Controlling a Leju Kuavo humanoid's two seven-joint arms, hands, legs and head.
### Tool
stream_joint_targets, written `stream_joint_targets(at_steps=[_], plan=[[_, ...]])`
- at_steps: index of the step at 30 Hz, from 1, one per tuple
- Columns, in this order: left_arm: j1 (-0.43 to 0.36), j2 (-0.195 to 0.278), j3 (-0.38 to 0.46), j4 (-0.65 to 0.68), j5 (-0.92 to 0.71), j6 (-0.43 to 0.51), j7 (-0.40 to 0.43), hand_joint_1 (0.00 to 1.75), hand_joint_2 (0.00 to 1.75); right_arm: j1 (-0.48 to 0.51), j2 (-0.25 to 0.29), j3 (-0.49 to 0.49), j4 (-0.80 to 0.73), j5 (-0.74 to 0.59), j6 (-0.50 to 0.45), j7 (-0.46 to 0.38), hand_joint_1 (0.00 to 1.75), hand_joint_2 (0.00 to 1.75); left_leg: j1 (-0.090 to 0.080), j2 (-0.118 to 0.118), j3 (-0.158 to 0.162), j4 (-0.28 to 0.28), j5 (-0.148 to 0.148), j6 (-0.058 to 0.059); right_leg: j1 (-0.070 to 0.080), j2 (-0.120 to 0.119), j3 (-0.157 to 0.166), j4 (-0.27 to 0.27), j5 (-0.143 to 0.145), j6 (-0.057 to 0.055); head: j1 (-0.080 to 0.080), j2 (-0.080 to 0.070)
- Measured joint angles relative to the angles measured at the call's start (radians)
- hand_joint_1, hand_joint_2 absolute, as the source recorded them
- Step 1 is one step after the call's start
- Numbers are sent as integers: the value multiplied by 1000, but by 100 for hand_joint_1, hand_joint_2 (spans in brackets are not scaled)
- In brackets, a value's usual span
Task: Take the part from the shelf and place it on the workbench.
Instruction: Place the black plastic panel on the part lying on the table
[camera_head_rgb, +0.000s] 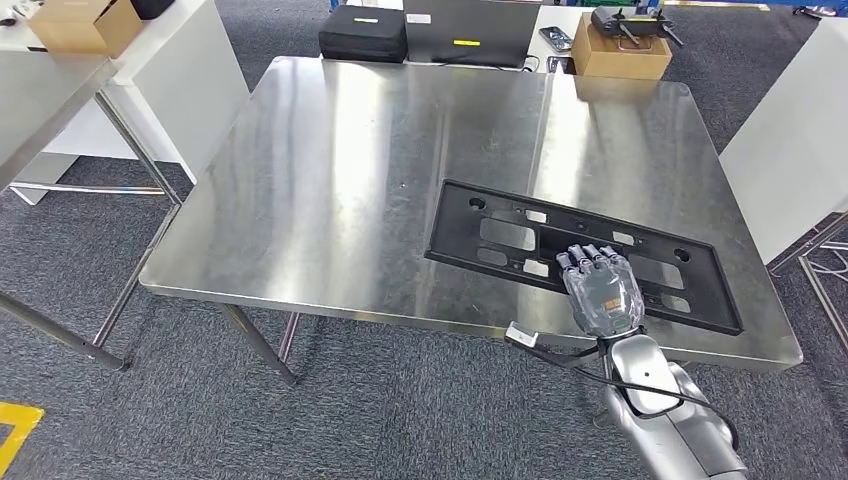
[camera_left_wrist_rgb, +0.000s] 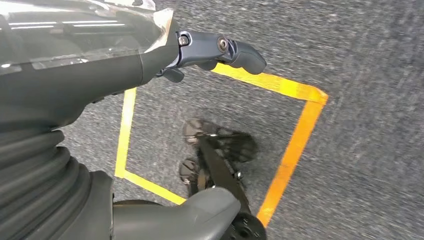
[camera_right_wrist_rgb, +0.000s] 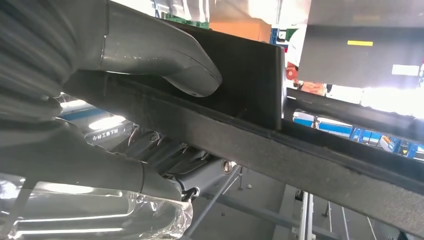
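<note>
The part (camera_head_rgb: 585, 255), a long black frame with cut-outs, is held up above the steel workbench (camera_head_rgb: 380, 200), toward its near right corner. The right hand (camera_head_rgb: 601, 288) is on the part's near edge, fingers over the top of the bar. Up close from the right wrist, the thumb (camera_right_wrist_rgb: 170, 62) presses one face of the part (camera_right_wrist_rgb: 260, 135) while the darker fingers (camera_right_wrist_rgb: 165, 155) curl under the other side, so the hand is clamped on it. The left hand (camera_left_wrist_rgb: 150, 55) hangs over grey carpet (camera_left_wrist_rgb: 360, 75) marked with yellow tape (camera_left_wrist_rgb: 295, 145), fingers loosely curled, nothing in them.
</note>
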Motion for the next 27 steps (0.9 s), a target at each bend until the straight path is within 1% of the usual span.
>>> stream_joint_targets(at_steps=[1, 2, 3, 4, 6, 7, 8, 12, 18, 20, 23, 27], plan=[[0, 1, 0, 0, 1, 0, 1, 0, 175, -1, 0, 2, 1, 0, 0, 0, 175, 175, -1, 1, 16, -58, 26, 2, 2, 0, 10, 1, -7, 5, 0, 0], [-1, 1, 0, 0, 2, 1, 3, 0, 175, -3, 1, 3, 2, 0, 0, 0, 175, 175, -3, 1, 29, -96, 36, 7, 5, 0, 14, 1, -14, 11, -1, 0], [0, 1, 0, 0, 3, 2, 5, 0, 175, -5, 1, 5, 3, 0, 1, -1, 175, 175, -5, 1, 35, -115, 41, 11, 10, 1, 12, 3, -20, 16, 0, 0], [0, 1, 0, 0, 4, 4, 8, 0, 175, -8, 2, 7, 4, 0, 2, -2, 175, 175, -6, 1, 37, -119, 34, 12, 16, 0, 12, 4, -26, 14, 1, 0], [1, 0, 0, 0, 9, 7, 11, 0, 175, -12, 4, 12, 6, 0, 5, -5, 175, 175, -11, 0, 41, -124, 54, 17, 21, -1, 11, 4, -32, 10, 3, 0], [1, 0, 1, 0, 11, 8, 11, 0, 175, -16, 6, 14, 8, 0, 8, -6, 175, 175, -14, -2, 41, -124, 54, 19, 21, -2, 15, 2, -32, 7, 2, 0], [0, 0, 1, 0, 13, 9, 11, 0, 175, -20, 8, 17, 10, 0, 10, -6, 175, 175, -17, -3, 41, -124, 54, 23, 20, -3, 19, -1, -30, 10, 2, 0], [0, 2, 5, 0, 18, 13, 11, 0, 175, -40, 18, 29, 19, 0, 16, -5, 175, 175, -19, -5, 41, -124, 51, 30, 20, -5, 28, -12, -30, 11, 2, 0], [0, 1, 12, 0, 27, 24, 14, 0, 175, -56, 34, 38, 30, 0, 35, -5, 175, 175, -19, -6, 41, -124, 47, 35, 19, -5, 31, -19, -30, 11, 2, 0], [0, 1, 14, 0, 26, 24, 16, 0, 175, -63, 40, 28, 42, 0, 41, -14, 175, 175, -20, -6, 41, -124, 47, 36, 19, -5, 31, -19, -30, 15, 2, 0], [0, 1, 14, 0, 24, 23, 16, 0, 175, -83, 46, -11, 89, 0, 46, -31, 175, 175, -20, -6, 41, -124, 48, 36, 18, -5, 30, -20, -29, 26, 2, 0], [0, 2, 14, 0, 14, 21, 16, 0, 175, -130, 50, -95, 216, -1, 39, -34, 175, 175, -19, -6, 42, -124, 48, 37, 17, -5, 30, -20, -28, 29, 2, 0]])
